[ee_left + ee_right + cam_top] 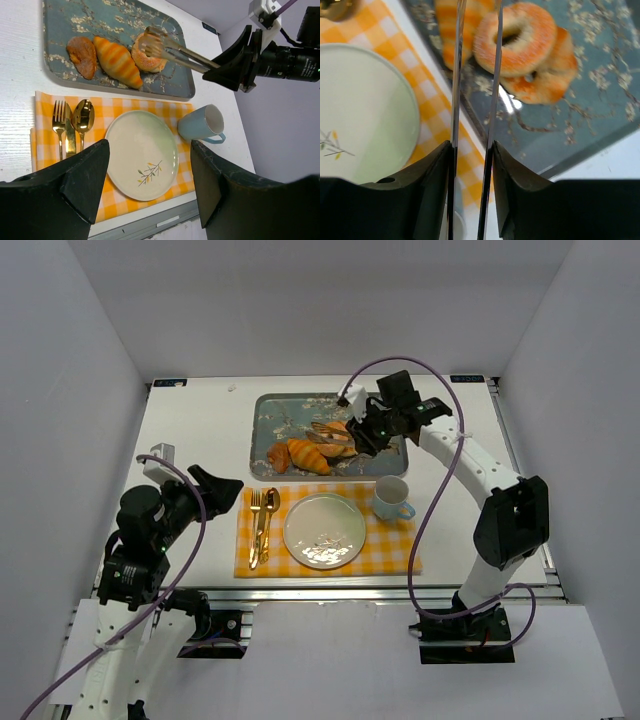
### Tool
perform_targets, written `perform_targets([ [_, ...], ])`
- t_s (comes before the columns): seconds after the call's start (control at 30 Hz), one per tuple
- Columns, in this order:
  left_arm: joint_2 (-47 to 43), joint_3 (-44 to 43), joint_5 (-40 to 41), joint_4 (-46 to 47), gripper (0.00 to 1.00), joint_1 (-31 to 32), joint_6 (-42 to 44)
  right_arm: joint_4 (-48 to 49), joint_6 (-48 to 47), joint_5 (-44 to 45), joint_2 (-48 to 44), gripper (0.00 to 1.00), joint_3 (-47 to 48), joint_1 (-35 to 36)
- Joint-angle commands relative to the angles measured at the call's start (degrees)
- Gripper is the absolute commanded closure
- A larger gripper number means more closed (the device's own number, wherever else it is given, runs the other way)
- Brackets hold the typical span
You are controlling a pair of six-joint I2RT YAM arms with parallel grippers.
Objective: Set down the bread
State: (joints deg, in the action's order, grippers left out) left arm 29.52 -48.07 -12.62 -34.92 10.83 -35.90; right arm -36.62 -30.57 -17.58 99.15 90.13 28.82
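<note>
The pale ring-shaped bread [520,40] is on the blue patterned tray [275,415], beside the croissant [310,455]. My right gripper [472,145] is shut on metal tongs [496,75]. The tong tips reach the bread: one blade crosses its hole, the other runs along its outer left edge. The bread is still on the tray. It rests partly over a flatter bread [547,82]. The bread [147,55] and tongs [180,52] also show in the left wrist view. My left gripper [218,488] is open and empty at the near left, above the table.
A white plate [325,530] sits on a yellow checked placemat [390,545], with a gold fork and spoon [262,525] to its left and a blue mug [390,498] at its far right. A darker round bread [82,55] lies at the tray's left.
</note>
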Motion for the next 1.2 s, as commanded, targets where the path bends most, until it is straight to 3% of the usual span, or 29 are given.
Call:
perform_targets([
  [0.0, -0.51, 1.14, 0.14, -0.24, 0.25, -0.2, -0.14, 3.75, 2.44, 4.22, -1.07, 0.58, -0.13, -2.27],
  [0.4, 0.63, 1.31, -0.74, 0.2, 0.25, -0.28, 0.57, 4.98, 3.85, 7.3, 1.21, 0.56, -0.83, -4.64],
  [0.63, -0.16, 2.02, -0.65, 0.46, 0.25, -0.28, 0.22, 4.36, 4.02, 7.47, 1.39, 0.49, -1.97, -5.7],
  [0.8, 0.54, 1.58, -0.74, 0.55, 0.25, -0.28, 0.48, 4.1, 4.2, 6.86, 1.83, 0.49, -2.59, -5.88],
  [0.9, 0.8, 1.23, -0.74, 0.55, 0.25, -0.28, 0.57, 3.31, 4.46, 5.28, 2.18, 0.54, -2.85, -5.88],
  [1.03, 0.8, 0.96, -0.47, 0.38, 0.25, -0.2, 0.57, 2.52, 4.81, 3.0, 2.36, 0.74, -2.41, -6.23],
  [1.17, 0.63, 0.79, -0.3, 0.2, 0.25, -0.28, 0.57, 1.82, 5.25, 1.33, 1.92, 0.85, -0.75, -6.76],
])
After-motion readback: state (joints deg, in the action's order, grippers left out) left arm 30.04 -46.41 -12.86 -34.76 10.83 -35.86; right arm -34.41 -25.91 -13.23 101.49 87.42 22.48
